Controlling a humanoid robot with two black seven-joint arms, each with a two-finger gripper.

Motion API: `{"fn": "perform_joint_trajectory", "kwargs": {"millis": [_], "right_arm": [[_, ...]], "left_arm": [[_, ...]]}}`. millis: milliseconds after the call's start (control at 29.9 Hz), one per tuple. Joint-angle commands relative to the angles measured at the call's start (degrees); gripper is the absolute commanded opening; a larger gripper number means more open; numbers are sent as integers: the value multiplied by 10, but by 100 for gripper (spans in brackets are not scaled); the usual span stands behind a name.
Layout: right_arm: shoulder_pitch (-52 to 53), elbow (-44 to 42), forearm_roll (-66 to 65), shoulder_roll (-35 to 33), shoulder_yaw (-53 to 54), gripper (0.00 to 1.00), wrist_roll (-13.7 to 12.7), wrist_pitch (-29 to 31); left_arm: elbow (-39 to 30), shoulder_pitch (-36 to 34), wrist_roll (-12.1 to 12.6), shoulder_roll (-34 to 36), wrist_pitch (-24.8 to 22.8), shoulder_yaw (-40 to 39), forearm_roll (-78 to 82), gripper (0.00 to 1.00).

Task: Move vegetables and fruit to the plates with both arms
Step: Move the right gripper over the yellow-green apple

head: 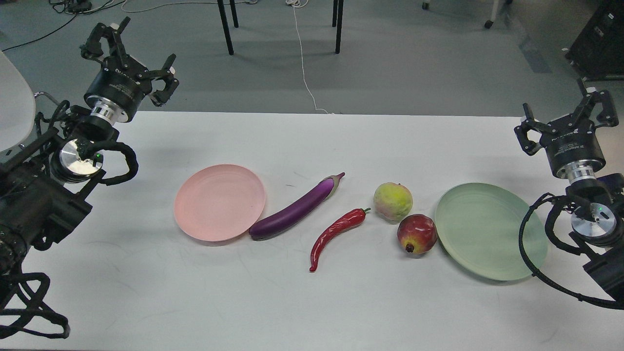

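Observation:
On the white table lie a pale pink plate [220,202] at left and a pale green plate [490,230] at right, both bare. Between them, left to right: a purple eggplant [296,208] whose thick end touches the pink plate's rim, a red chili pepper [337,235], a yellow-green peach-like fruit [393,201], and a dark red pomegranate [417,234] right next to the green plate. My left gripper [127,63] is raised over the table's far left corner, open and holding nothing. My right gripper [568,118] hovers at the far right edge, open and holding nothing.
The table [312,302] ends at a far edge with grey floor beyond. Black chair or table legs [226,27] and a white cable [303,63] sit on that floor. A black cabinet [599,39] stands at upper right. A white rounded object [14,102] is at the far left.

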Motion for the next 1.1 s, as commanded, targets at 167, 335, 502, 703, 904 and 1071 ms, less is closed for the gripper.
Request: {"fn": "perform_joint_trajectory", "kwargs": {"millis": [167, 335, 502, 703, 904, 1071], "right_arm": [[7, 29, -1, -27, 0, 99, 1, 0], [69, 57, -16, -103, -23, 99, -7, 0], [231, 65, -76, -125, -206, 99, -23, 0], [438, 102, -113, -139, -501, 99, -24, 0], [578, 164, -239, -102, -714, 99, -23, 0], [627, 187, -373, -25, -825, 99, -24, 0]], "left_arm": [[-6, 6, -1, 18, -1, -3, -1, 98], [-8, 5, 0, 42, -1, -4, 0, 98], [-8, 4, -1, 43, -1, -5, 0, 98], [-8, 4, 1, 43, -1, -4, 0, 98], [-8, 4, 1, 43, -1, 3, 1, 98], [-8, 5, -1, 46, -1, 1, 0, 98]]}}
